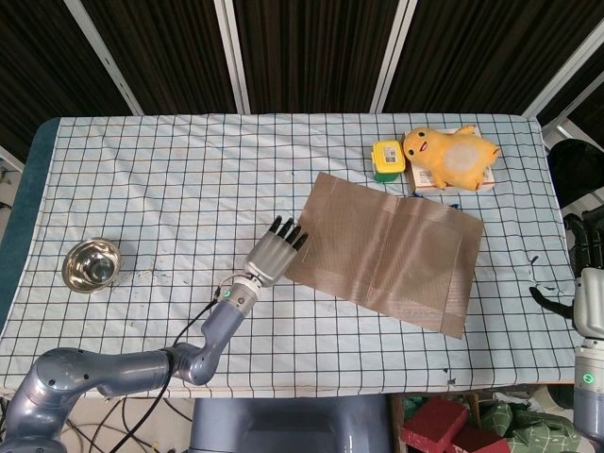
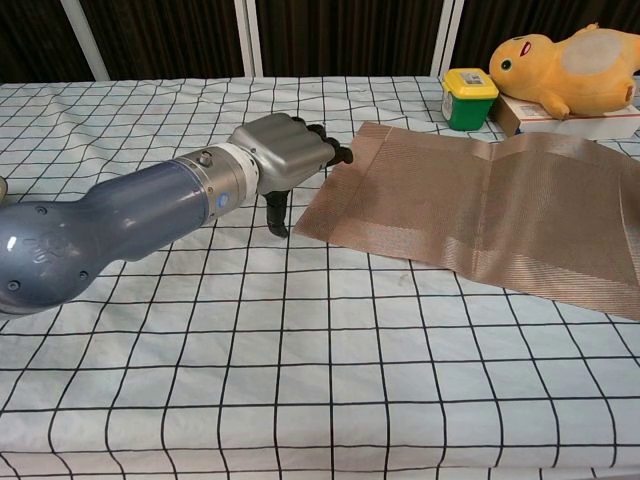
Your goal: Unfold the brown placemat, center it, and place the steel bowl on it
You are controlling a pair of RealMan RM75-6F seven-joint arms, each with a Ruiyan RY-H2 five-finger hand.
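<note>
The left robot hand point(image 1: 275, 255) hangs low over the checked desk point(image 1: 189, 170), fingers stretched forward and slightly apart, holding nothing; its dark fingertips point(image 2: 340, 154) sit right at the near-left edge of the brown placemat point(image 1: 382, 250). The placemat lies open and flat, skewed, right of the desk's middle, with a soft crease down it. The right robot hand point(image 1: 587, 293) waits off the desk's right edge, empty, fingers loosely extended. Well to the left, near the desk's edge, stands the steel bowl point(image 1: 92, 264). Further back, beyond the placemat, are a yellow-lidded green tub point(image 1: 388, 159) and a yellow plush toy point(image 1: 450, 157) lying on a box.
</note>
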